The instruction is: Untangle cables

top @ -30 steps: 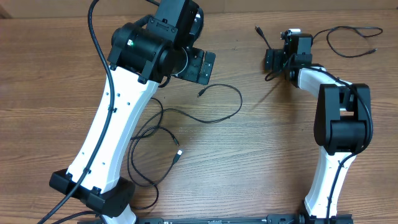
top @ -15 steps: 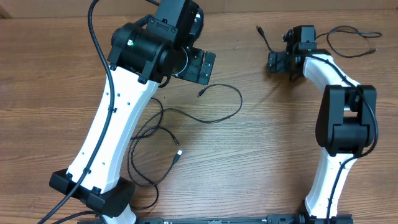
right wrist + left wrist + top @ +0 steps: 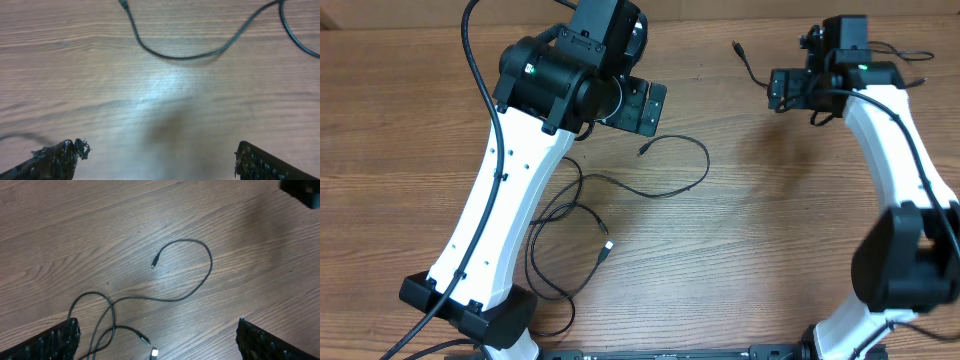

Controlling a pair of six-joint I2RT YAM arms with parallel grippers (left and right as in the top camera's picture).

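Several thin black cables lie on the wooden table. One cable (image 3: 660, 195) loops at the centre, its small plug (image 3: 642, 150) free, and runs left into a crossed bunch beside a silver-tipped plug (image 3: 608, 246). My left gripper (image 3: 640, 106) hangs open above this loop. The left wrist view has the loop (image 3: 210, 262) ahead of the open left gripper (image 3: 157, 341), apart from both fingertips. Another cable (image 3: 748, 62) lies at the back right. My right gripper (image 3: 788, 90) is open beside it. That cable (image 3: 176, 58) curves well ahead of the open right gripper (image 3: 160, 161), which holds nothing.
The left arm's white link (image 3: 500, 200) slants over the table's left side, and a thick black arm cable (image 3: 480, 70) runs over it. The right arm (image 3: 900, 140) stretches along the right edge. Bare wood (image 3: 770, 230) lies between the arms.
My right arm has drawn back, and its gripper has risen, still open. The left arm and the cables have stayed put.
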